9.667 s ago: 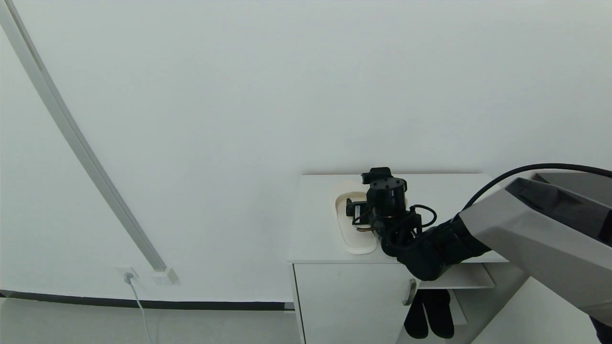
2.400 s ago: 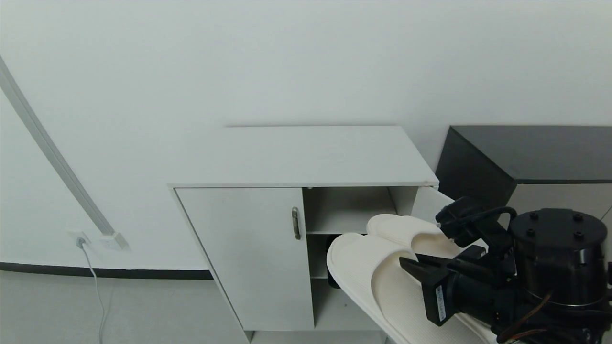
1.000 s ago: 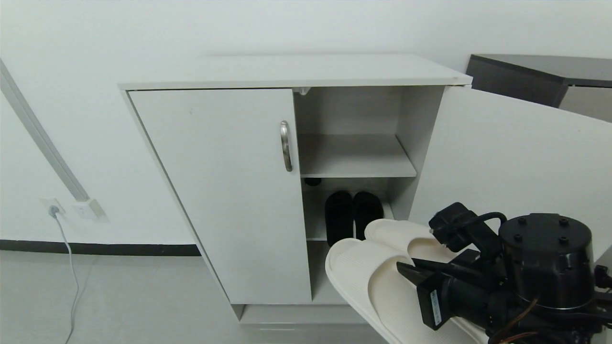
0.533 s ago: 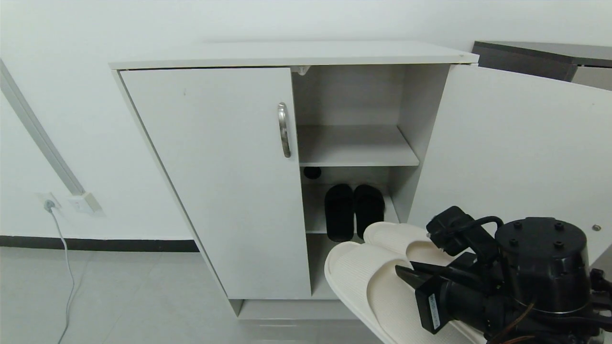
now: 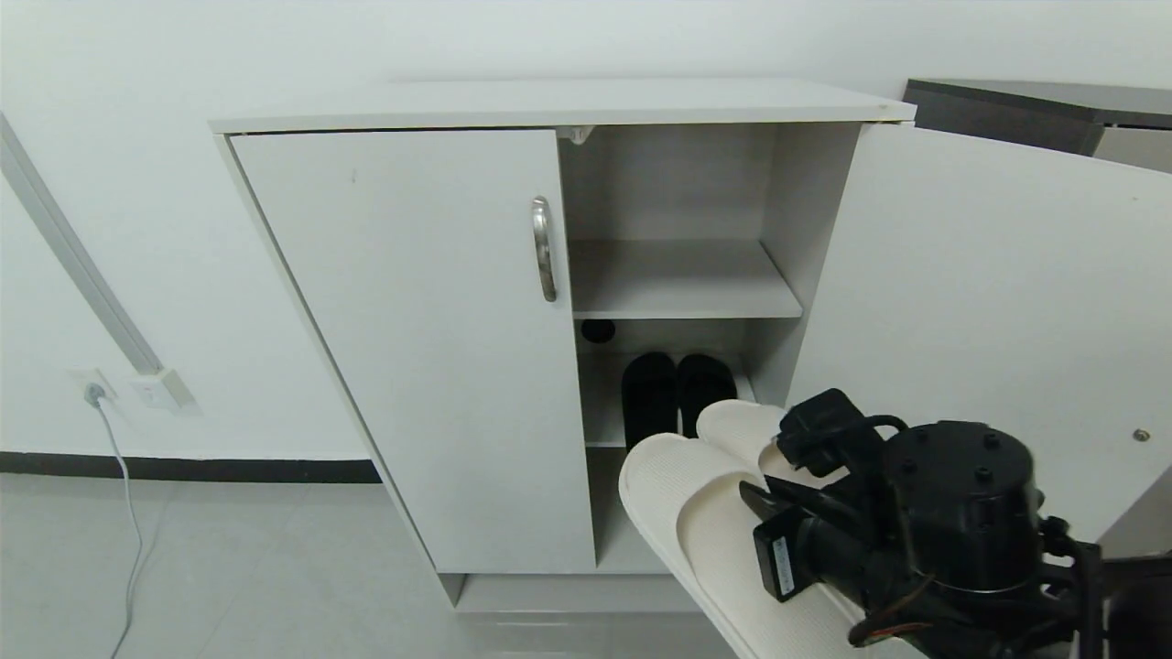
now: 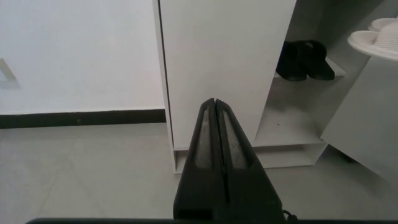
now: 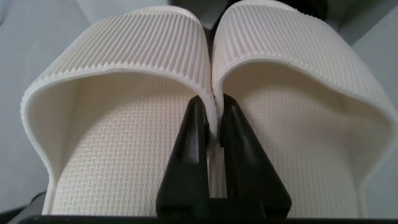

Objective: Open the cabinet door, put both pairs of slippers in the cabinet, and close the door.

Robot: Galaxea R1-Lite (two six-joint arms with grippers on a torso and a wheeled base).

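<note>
A white cabinet (image 5: 549, 105) stands with its right door (image 5: 971, 302) swung open and its left door (image 5: 412, 348) closed. A black pair of slippers (image 5: 678, 398) lies on the middle shelf, also seen as the black slippers (image 6: 305, 59) in the left wrist view. My right gripper (image 5: 765, 490) is shut on the inner edges of a white pair of slippers (image 5: 696, 494), held in front of the cabinet's lower opening, toes toward it. The right gripper (image 7: 213, 118) pinches both white slippers (image 7: 130, 81) together. My left gripper (image 6: 214, 124) is shut with nothing in it, low over the floor.
A bare upper shelf (image 5: 682, 279) sits above the black pair. The left door has a metal handle (image 5: 544, 249). A dark table (image 5: 1035, 110) stands right of the cabinet. A wall socket with a cable (image 5: 92, 394) is at the left, above grey floor (image 5: 229, 567).
The right gripper with the white slippers has moved left and slightly up toward the cabinet opening. Earlier the camera dropped, bringing the cabinet front and black slippers into view.
</note>
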